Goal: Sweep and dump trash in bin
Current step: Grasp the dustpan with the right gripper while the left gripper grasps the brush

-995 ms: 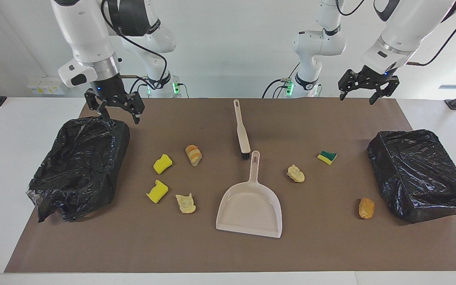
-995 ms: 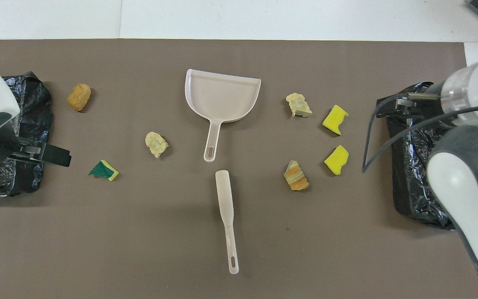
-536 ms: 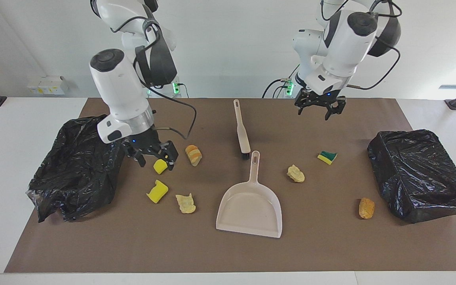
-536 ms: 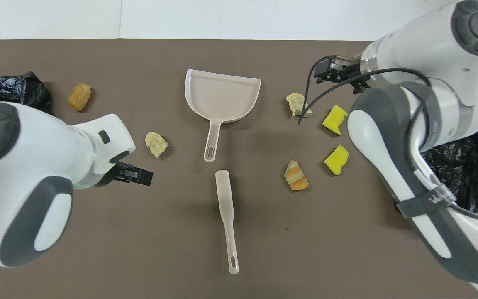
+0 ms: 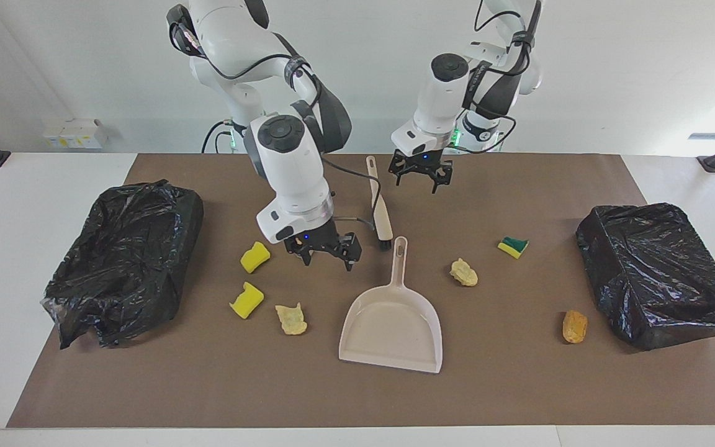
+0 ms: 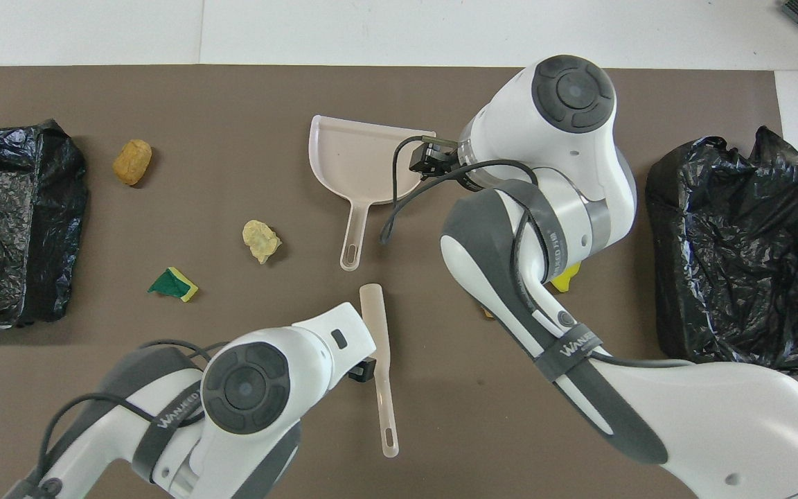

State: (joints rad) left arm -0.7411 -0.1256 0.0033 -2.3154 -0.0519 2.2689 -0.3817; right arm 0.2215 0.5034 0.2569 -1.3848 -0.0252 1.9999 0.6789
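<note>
Taking the dustpan (image 5: pixel 393 323) as the landmark and working from the robots' end outward: nearest the robots lies the hand brush (image 5: pixel 379 202), untouched on the brown mat (image 5: pixel 208 385), bristle end just short of the dustpan's handle. The left gripper (image 5: pixel 422 175) hangs over the mat beside the brush's handle, fingers spread and holding nothing. The right gripper (image 5: pixel 326 248) hangs well above the mat by the dustpan's handle, toward the right arm's end, also spread wide and empty (from overhead its wrist covers one corner of the pan, but the facing view shows it touching nothing).

Judging by how things lie, the task has barely begun. Neither tool is gripped, the pan is bare, and all the trash I can see is loose on the mat. Toward the right arm's end of the dustpan: a yellow sponge piece (image 5: pixel 254 257), a second yellow piece (image 5: pixel 246 300) and a pale crumpled chunk (image 5: pixel 292 319). Toward the left arm's end: another pale chunk (image 5: pixel 463 272), the green-and-yellow sponge (image 5: pixel 512 246) and an orange bread-like lump (image 5: pixel 574 326). That makes six; any seventh would be hidden under the right arm.

Two black-bagged bins (image 5: pixel 121 261) (image 5: pixel 658 273) sit at either end of the mat, level with the dustpan. Gripping both tools, sweeping and dumping are all left.

Both arms carry a band lettered "WANENG" or similar; I cannot read it with certainty.
</note>
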